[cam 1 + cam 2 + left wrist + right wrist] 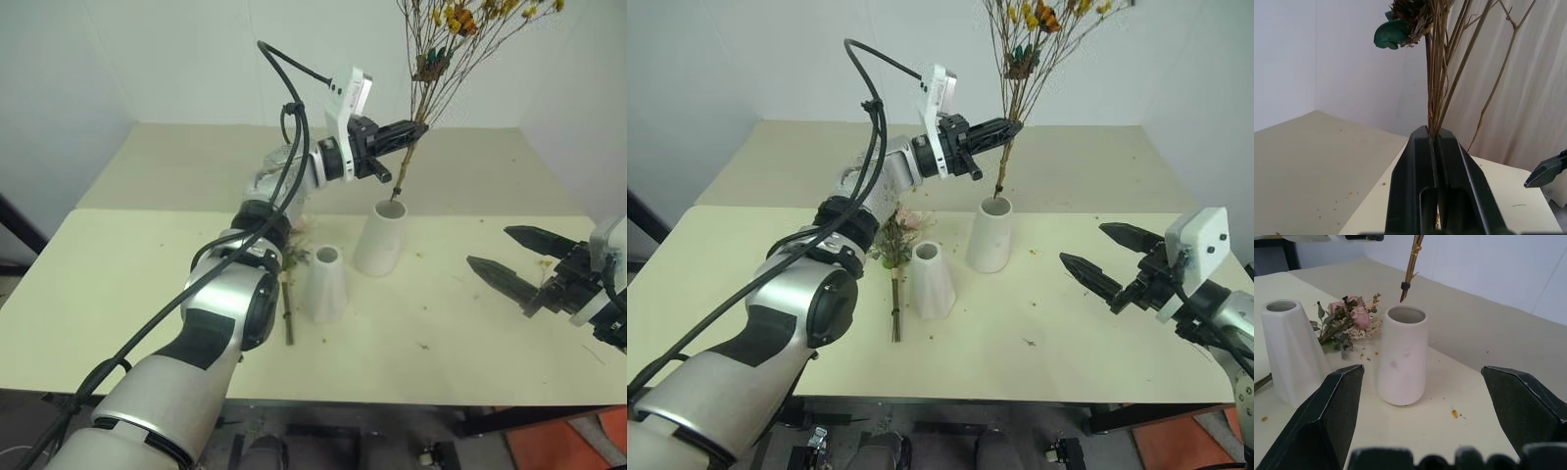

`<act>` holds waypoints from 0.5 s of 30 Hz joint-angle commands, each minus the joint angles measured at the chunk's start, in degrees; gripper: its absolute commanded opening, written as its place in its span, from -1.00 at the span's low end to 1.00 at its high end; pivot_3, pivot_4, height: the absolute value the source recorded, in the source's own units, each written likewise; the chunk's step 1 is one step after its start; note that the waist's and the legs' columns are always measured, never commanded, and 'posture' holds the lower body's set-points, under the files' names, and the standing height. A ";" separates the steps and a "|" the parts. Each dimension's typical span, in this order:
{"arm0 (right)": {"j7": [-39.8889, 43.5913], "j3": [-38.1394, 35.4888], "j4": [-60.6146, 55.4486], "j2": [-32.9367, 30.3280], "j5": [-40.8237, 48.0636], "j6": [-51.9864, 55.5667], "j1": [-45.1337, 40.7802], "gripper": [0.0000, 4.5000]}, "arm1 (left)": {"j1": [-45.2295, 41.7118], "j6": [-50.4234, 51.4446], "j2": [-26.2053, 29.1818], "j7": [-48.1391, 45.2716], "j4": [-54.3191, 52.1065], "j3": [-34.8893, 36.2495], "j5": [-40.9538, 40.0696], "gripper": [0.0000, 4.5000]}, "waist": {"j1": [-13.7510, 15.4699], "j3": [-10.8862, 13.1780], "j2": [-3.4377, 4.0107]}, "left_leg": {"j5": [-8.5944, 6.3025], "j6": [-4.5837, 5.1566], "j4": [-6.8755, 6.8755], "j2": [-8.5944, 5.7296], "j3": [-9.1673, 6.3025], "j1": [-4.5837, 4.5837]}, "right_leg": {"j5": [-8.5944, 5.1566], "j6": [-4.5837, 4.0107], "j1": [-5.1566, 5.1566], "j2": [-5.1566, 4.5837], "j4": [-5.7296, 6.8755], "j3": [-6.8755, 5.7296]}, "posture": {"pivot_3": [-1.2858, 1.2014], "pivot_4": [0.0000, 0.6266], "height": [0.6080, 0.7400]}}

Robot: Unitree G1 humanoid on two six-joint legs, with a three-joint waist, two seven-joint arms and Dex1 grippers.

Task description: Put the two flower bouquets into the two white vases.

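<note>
My left gripper (416, 127) is shut on the thin brown stems of the yellow dried bouquet (460, 24) and holds it upright. The stem ends (1403, 296) hang just above the broad mouth of the wider white vase (380, 238), apart from its rim. The slimmer cone-shaped vase (326, 284) stands to its front left. To the left of the cone vase, the pink rose bouquet (893, 235) lies flat on the table, its stem pointing toward the front edge. To the right of the vases my right gripper (1085, 244) is open, level and holds nothing.
The cream table (118, 294) is joined at the back to a second one (196, 157) that reaches a white wall. Small flower crumbs (1029, 343) are scattered on the table around the vases. The left arm (245, 284) stretches across the table's left half.
</note>
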 commanded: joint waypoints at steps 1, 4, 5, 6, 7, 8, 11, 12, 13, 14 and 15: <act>-0.57 -2.72 -2.02 0.16 1.13 -0.42 0.15 1.00 | -0.20 -2.09 -0.17 0.61 0.00 0.71 1.04 -1.00 | -0.01 0.00 0.00 | 0.00 0.00 0.00 0.00 0.00 0.00 | 0.00 0.00 0.00 0.00 0.00 0.00 | 0.03 -0.52 1.00; -0.72 -2.99 -2.41 0.31 1.29 -0.45 0.72 1.00 | 0.38 -2.41 -0.33 0.86 0.28 0.64 1.73 -1.00 | 0.02 0.00 0.00 | 0.00 0.00 0.00 0.00 0.00 0.01 | 0.00 0.00 0.00 0.00 0.01 0.00 | 0.03 -0.52 1.00; -0.76 -3.04 -2.48 0.32 1.36 -0.45 0.81 1.00 | 0.56 -2.51 -0.42 0.97 0.39 0.64 1.85 -1.00 | 0.02 0.00 0.00 | 0.00 0.00 0.00 0.00 0.00 0.01 | 0.00 0.00 0.00 0.00 0.01 0.00 | 0.03 -0.52 1.00; -0.79 -3.08 -2.58 0.32 1.41 -0.44 0.90 1.00 | 0.72 -2.54 -0.54 1.13 0.52 0.74 1.94 -1.00 | 0.01 0.00 0.00 | 0.00 0.00 0.00 0.00 0.00 0.01 | 0.00 0.00 0.00 0.00 0.00 0.00 | 0.03 -0.52 1.00; -0.83 -3.12 -2.65 0.32 1.47 -0.42 0.96 1.00 | 0.91 -2.72 -0.67 1.21 0.63 0.85 2.01 -1.00 | 0.01 0.00 0.00 | 0.00 0.00 0.00 0.00 0.00 0.01 | 0.00 0.00 0.00 0.00 0.00 0.00 | 0.03 -0.52 1.00; -0.83 -3.14 -2.68 0.29 1.51 -0.42 1.01 1.00 | 1.11 -2.97 -0.83 1.51 0.76 0.89 2.17 -1.00 | 0.02 0.00 0.00 | 0.00 0.00 0.00 0.00 0.00 0.00 | 0.00 0.00 0.00 0.00 0.01 0.00 | 0.03 -0.52 1.00; -0.78 -3.33 -2.78 0.11 1.72 -0.37 1.21 1.00 | 1.55 -3.61 -1.26 2.15 1.03 1.13 2.49 -1.00 | 0.04 0.00 0.00 | 0.00 0.00 0.00 0.00 0.00 0.01 | 0.00 0.00 0.00 0.00 0.01 0.00 | 0.03 -0.52 1.00; -0.77 -3.39 -2.78 0.05 1.76 -0.33 1.24 1.00 | 1.66 -3.79 -1.42 2.26 1.09 1.34 2.53 -1.00 | 0.04 0.00 0.00 | 0.00 0.00 0.00 0.00 0.00 0.00 | 0.00 0.00 0.00 0.00 0.01 0.00 | 0.03 -0.52 1.00; -0.73 -3.43 -2.79 0.00 1.81 -0.31 1.27 1.00 | 1.77 -3.97 -1.58 2.32 1.17 1.56 2.54 -1.00 | 0.03 0.00 0.00 | 0.00 0.00 0.00 0.00 0.00 0.00 | 0.00 0.00 0.00 0.00 0.00 0.00 | 0.03 -0.52 1.00; -0.68 -3.42 -2.77 -0.04 1.84 -0.30 1.26 1.00 | 1.88 -4.10 -1.73 2.39 1.26 1.71 2.60 -1.00 | 0.04 0.00 0.00 | 0.00 0.00 0.00 0.00 0.00 0.00 | 0.00 0.00 0.00 0.00 0.01 0.00 | 0.03 -0.52 1.00; -0.63 -3.50 -2.85 -0.06 1.90 -0.28 1.35 1.00 | 2.01 -4.27 -1.87 2.43 1.27 1.81 2.66 -1.00 | 0.04 0.00 0.00 | 0.00 0.00 0.00 0.00 0.00 0.00 | 0.00 0.00 0.00 0.00 0.01 0.00 | 0.03 -0.52 1.00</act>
